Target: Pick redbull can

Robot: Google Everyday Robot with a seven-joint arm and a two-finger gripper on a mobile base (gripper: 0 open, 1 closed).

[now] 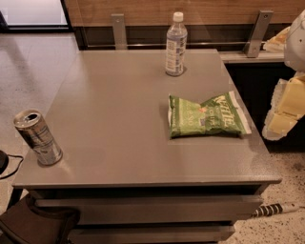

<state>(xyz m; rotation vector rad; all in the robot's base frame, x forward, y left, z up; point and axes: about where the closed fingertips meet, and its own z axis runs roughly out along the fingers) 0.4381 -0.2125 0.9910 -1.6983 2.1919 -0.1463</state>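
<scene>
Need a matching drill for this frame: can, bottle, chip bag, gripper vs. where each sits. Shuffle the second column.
Things:
1. redbull can
2. water bottle
3. green chip bag
4. gripper

Places:
A. standing near the far edge of the table, about mid-width
B. at the right edge of the view, beside the table, not over its top
C. standing at the front left corner of the table
D. lying flat on the right half of the table

Pairs: 1-C, 2-A, 3-D, 4-B

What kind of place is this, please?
Probably an office break area: a grey table holds a redbull can, a water bottle and a green chip bag, beside a wood-panelled wall. The hand hangs past the table's right edge.
</scene>
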